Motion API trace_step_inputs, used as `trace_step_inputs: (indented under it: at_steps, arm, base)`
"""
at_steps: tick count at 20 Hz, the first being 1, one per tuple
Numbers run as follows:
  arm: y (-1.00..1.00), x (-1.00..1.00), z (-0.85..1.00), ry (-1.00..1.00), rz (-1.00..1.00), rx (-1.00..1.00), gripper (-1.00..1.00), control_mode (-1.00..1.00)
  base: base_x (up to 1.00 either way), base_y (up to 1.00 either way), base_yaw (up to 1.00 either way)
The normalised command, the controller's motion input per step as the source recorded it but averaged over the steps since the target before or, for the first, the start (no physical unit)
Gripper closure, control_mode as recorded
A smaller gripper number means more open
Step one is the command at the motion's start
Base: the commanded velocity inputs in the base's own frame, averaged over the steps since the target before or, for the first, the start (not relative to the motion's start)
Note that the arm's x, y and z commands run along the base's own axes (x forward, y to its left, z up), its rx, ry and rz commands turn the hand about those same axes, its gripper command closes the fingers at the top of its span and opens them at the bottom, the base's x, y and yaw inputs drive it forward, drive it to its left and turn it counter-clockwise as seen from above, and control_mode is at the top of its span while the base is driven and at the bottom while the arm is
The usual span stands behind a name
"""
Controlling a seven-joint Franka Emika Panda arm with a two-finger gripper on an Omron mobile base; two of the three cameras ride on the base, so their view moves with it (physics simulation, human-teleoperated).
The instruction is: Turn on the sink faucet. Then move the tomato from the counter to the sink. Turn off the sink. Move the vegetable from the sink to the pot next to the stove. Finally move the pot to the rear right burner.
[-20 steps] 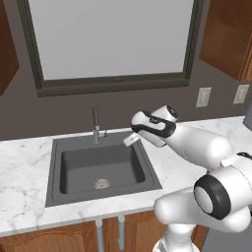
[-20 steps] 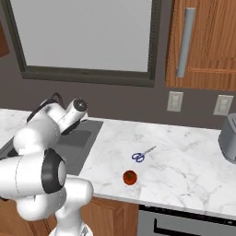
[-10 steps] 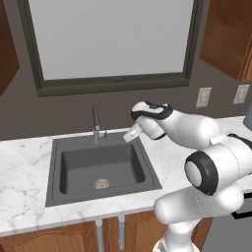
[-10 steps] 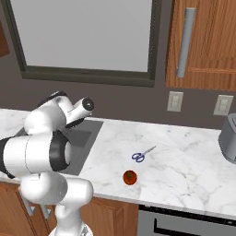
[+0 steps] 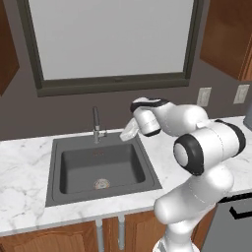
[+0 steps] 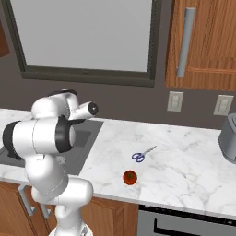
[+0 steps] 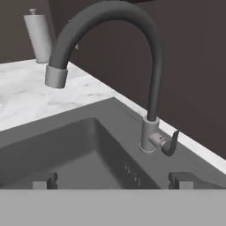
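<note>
Gripper: jaws spread wide, nothing held, over the sink basin, closer to the faucet than half a second ago. Faucet: dark gooseneck on grey base at the sink's back rim, small side lever, no water visible. Tomato: red, on the counter, near scissors.

One faucet, one sink, one tomato, one scissors.
</note>
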Motion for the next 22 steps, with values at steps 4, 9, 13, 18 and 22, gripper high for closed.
trace_step_inputs:
  at_steps: [4,9,13,18,22]
  arm:
    - [0.11,0.31,-0.23,-0.11,0.07,0.04,-1.0,-1.0]
    - [0.05,0.31,-0.2,-0.02,0.1,0.04,-1.0,-1.0]
    - [0.07,0.38,-0.18,-0.02,0.12,0.08,-1.0,-1.0]
    - [0.12,0.46,-0.15,-0.01,0.14,0.12,-1.0,-1.0]
    - [0.16,0.44,-0.17,-0.01,0.12,0.1,-1.0,-1.0]
  base:
    - [0.0,0.0,0.0]
    - [0.0,0.0,0.0]
    - [0.0,0.0,0.0]
    - [0.0,0.0,0.0]
    - [0.0,0.0,0.0]
